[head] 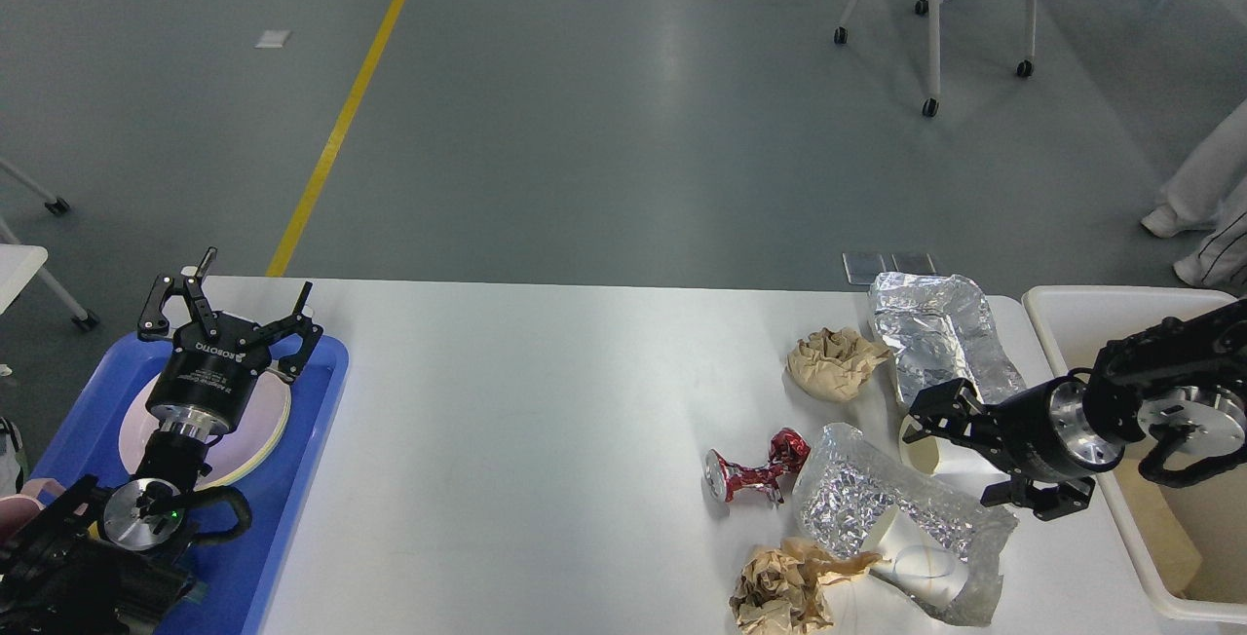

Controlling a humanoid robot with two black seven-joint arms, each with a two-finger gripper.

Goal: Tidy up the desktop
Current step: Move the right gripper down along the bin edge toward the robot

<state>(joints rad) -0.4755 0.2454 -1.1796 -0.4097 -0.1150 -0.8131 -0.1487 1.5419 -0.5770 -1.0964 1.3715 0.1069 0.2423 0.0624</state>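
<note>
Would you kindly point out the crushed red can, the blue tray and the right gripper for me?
crushed red can [755, 472], head view, on its pinched middle.
blue tray [314, 421], head view, on its bare right rim.
right gripper [960, 450], head view, midway between its fingertips.
</note>
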